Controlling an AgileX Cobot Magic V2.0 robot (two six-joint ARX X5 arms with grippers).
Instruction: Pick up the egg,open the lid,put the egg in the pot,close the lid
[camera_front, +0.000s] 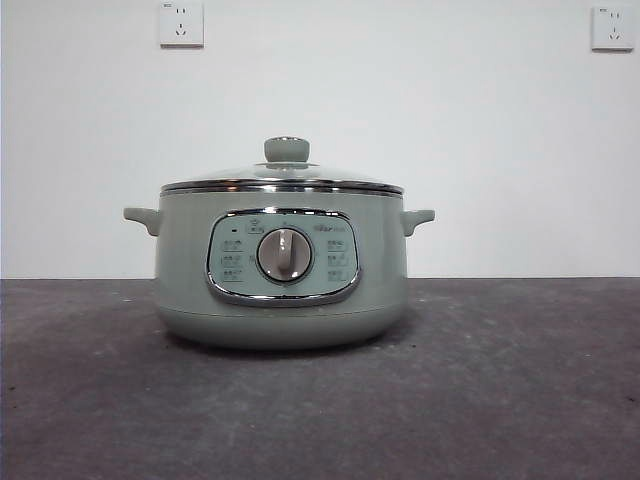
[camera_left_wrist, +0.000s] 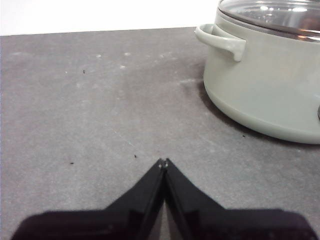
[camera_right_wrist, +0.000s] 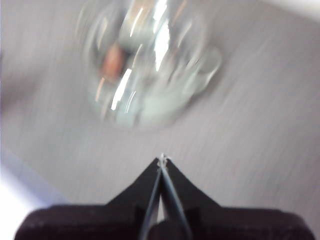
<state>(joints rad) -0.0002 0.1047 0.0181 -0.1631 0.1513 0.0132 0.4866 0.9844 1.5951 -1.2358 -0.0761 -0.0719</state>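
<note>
We see the pot (camera_front: 282, 275) standing in the middle of the dark grey table (camera_front: 520, 400), its control panel (camera_front: 283, 256) and silver dial (camera_front: 285, 254) facing the front camera. The lid (camera_front: 283, 180) sits square on the pot's rim, its sage-green knob (camera_front: 286, 150) upright on top.

The egg shows in only one picture. In the right wrist view, which is badly blurred, we make out a brownish-orange smudge (camera_right_wrist: 113, 61) through the glass of the lid, so we judge the egg lies inside the pot, though the blur keeps us from being certain. It is nowhere on the table in the other two views.

Our left gripper (camera_left_wrist: 163, 162) hangs low over bare table, beside the pot's side handle (camera_left_wrist: 221, 41) but apart from it. Its jaws are pressed together at the tips and hold nothing. Our right gripper (camera_right_wrist: 162, 159) is above the pot, looking down on the lid; its jaws too meet at the tips and carry nothing.

As far as these pictures go, we judge the task at or very near its end: egg apparently in, lid on, both grippers empty. If the smudge is not the egg, every step is left.
</note>
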